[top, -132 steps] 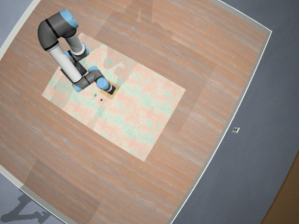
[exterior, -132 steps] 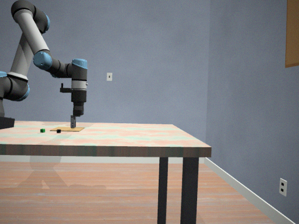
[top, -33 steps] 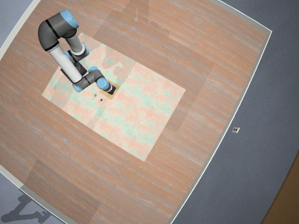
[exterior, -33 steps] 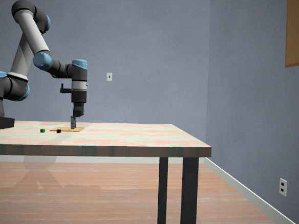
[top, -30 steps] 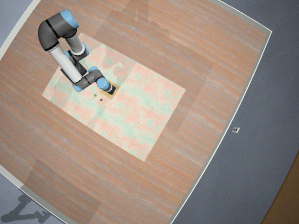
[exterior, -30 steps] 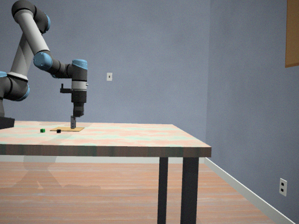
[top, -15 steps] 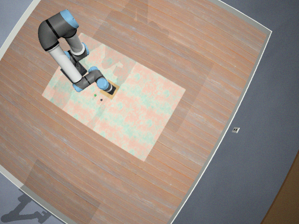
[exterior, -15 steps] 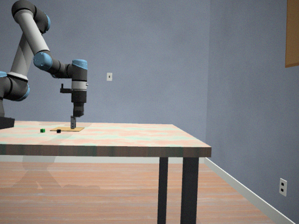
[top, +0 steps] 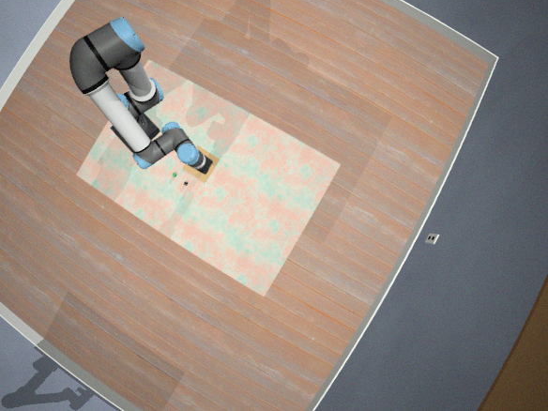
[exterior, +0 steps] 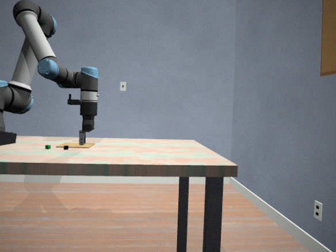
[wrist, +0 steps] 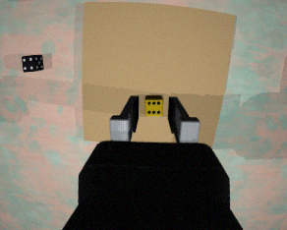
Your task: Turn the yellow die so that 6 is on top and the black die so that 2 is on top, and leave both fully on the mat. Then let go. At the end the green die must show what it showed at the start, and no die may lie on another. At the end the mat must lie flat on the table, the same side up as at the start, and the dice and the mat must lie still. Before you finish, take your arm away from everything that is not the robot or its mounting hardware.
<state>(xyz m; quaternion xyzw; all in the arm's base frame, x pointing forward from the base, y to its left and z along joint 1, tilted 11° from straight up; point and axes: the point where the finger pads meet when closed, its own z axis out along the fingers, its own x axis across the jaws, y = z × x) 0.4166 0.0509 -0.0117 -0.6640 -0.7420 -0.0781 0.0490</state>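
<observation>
Two open gripper fingers of ours could bump the small yellow cube die [wrist: 153, 106] at twelve o'clock, if we lift crookedly.

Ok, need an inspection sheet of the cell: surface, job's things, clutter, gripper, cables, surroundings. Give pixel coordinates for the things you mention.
Surface: table [top: 263, 183] [exterior: 149, 155], blotchy pink and green; shadows across it.
Mat: tan mat [top: 205, 177] [exterior: 64, 145] [wrist: 147, 49], lying flat on the table.
Yellow die: yellow die [wrist: 153, 106], on the mat between the fingers, six pips up.
Black die: black die [top: 186, 183] [exterior: 66, 147] [wrist: 32, 63], on the table, off the mat.
Green die: green die [top: 175, 175] [exterior: 48, 147], off the mat; top number too small to read.
Clutter: nothing seen.
Gripper: gripper [exterior: 82, 144] [wrist: 153, 107], open, a gap either side of the yellow die.
Cables: nothing seen.
Surroundings: plank floor, blue-grey walls, wall outlets.
</observation>
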